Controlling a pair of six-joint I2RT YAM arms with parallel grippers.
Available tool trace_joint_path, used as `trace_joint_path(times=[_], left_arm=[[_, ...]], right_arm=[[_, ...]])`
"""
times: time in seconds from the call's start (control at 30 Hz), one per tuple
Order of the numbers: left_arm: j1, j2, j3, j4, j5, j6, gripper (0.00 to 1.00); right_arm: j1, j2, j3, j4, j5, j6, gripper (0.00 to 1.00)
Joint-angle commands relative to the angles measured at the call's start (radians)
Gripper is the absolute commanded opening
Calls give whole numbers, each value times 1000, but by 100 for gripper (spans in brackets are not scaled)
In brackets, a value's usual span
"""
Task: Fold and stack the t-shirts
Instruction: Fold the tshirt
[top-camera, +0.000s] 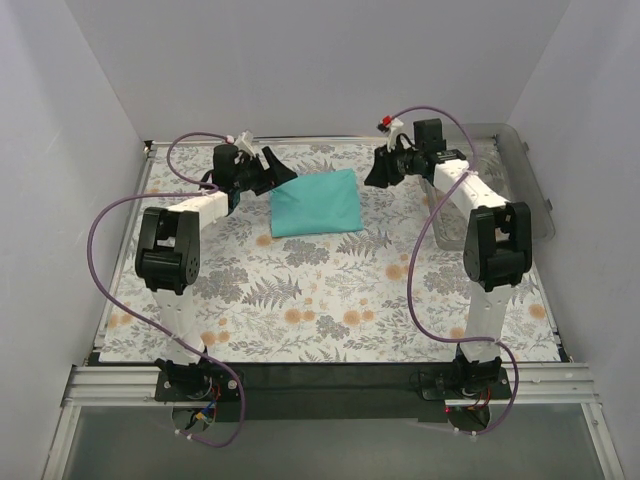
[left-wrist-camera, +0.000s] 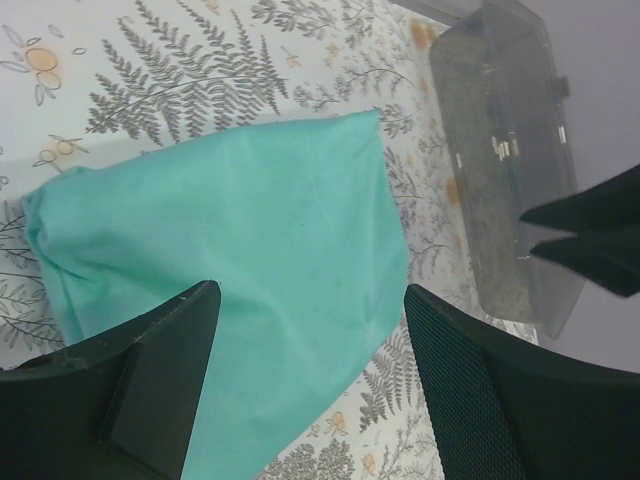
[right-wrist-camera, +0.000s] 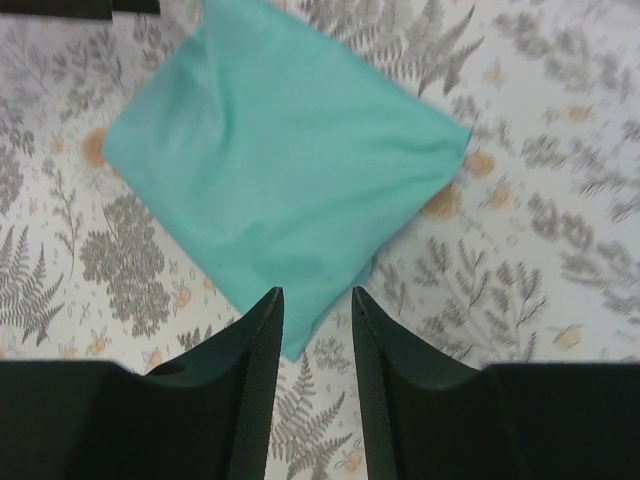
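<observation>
Seen from above: a floral-patterned desk (top-camera: 300, 300) with the left arm (top-camera: 170, 250) and right arm (top-camera: 495, 250) bolted at its near edge, both reaching to the far side. Between their tips, a plain teal t-shirt (top-camera: 315, 203), folded into a compact, roughly rectangular bundle, lying flat at the far middle of the desk. Left hand (top-camera: 272, 168) at the far-left corner of the t-shirt; right hand (top-camera: 380, 172) just off its far-right corner. Clear plastic bin (top-camera: 525, 180) along the far-right edge of the desk, beyond the right arm. Purple cables (top-camera: 130, 210) looping from each base up to each wrist.

From the left wrist: left hand (left-wrist-camera: 310, 300) wide open, black fingers (left-wrist-camera: 150, 390) spread to either side over the t-shirt (left-wrist-camera: 240, 250), gripping nothing. Contact with the fabric impossible to tell. T-shirt smooth on top, with soft creases at its left end. Bin (left-wrist-camera: 510, 150) beyond the t-shirt, a strip of desk between them.

From the right wrist: right hand (right-wrist-camera: 315, 300) partly open, a narrow gap between its fingers (right-wrist-camera: 240, 400), nothing clamped. One corner of the t-shirt (right-wrist-camera: 280, 170) showing in that gap, pointing toward the camera; touching the fingers or lying below them, unclear. Rest of the bundle spreading away over the fern and flower print.
</observation>
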Motion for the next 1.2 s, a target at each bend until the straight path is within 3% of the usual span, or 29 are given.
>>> trace_joint_path(times=[0.0, 0.17, 0.27, 0.37, 0.8, 1.17], left_arm=[[12, 43, 50, -43, -63, 25, 69], [23, 92, 100, -48, -64, 40, 68], [29, 97, 107, -52, -69, 52, 68], [38, 92, 113, -60, -78, 69, 68], [57, 203, 237, -129, -121, 86, 63], [58, 232, 284, -206, -146, 166, 55]], right_arm=[[7, -6, -101, -103, 17, -94, 37], [12, -12, -199, -112, 17, -121, 46], [18, 8, -204, -115, -4, -122, 54], [24, 38, -187, -115, -36, -104, 55], [53, 178, -78, -132, -60, -13, 55], [61, 190, -92, -135, -41, 2, 47]])
